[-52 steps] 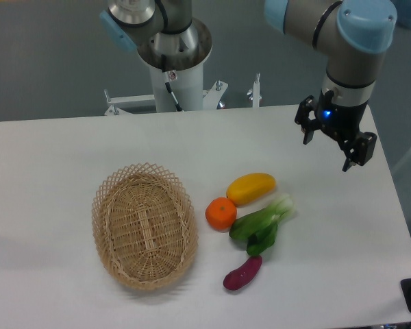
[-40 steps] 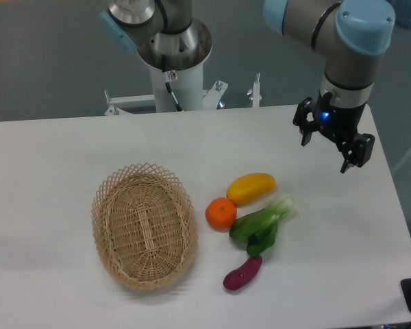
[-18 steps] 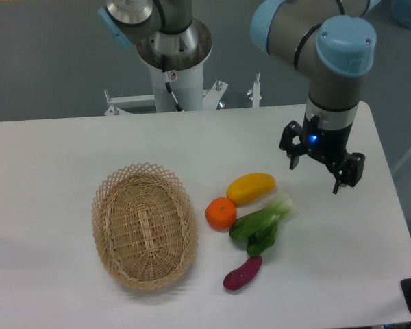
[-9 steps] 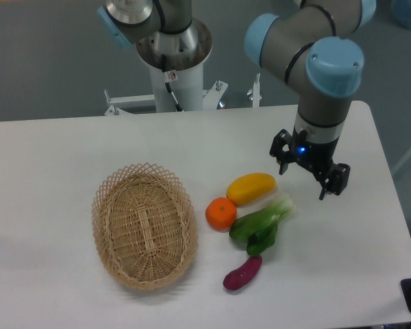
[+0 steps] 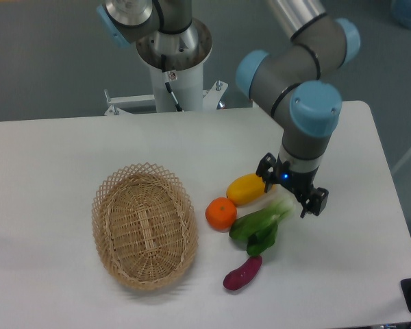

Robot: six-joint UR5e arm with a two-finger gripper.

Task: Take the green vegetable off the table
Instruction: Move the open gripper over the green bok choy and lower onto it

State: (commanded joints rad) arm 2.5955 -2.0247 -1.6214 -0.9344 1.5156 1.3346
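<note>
The green vegetable [image 5: 260, 225] lies on the white table [image 5: 55, 151], right of centre, with dark leaves toward the lower left and a pale stalk end toward the upper right. My gripper [image 5: 290, 194] hangs open well above that pale stalk end, one finger near the yellow fruit and the other to the stalk's right. Nothing is held between the fingers.
A yellow mango-shaped fruit [image 5: 248, 188] lies just left of the gripper. An orange [image 5: 220, 213] touches the vegetable's left side. A small purple eggplant [image 5: 242, 272] sits below the leaves. A wicker basket [image 5: 144, 225] stands at the left.
The arm has swung left and down from the table's far right side until the open gripper is over the vegetable's stalk end. No object on the table has moved.
</note>
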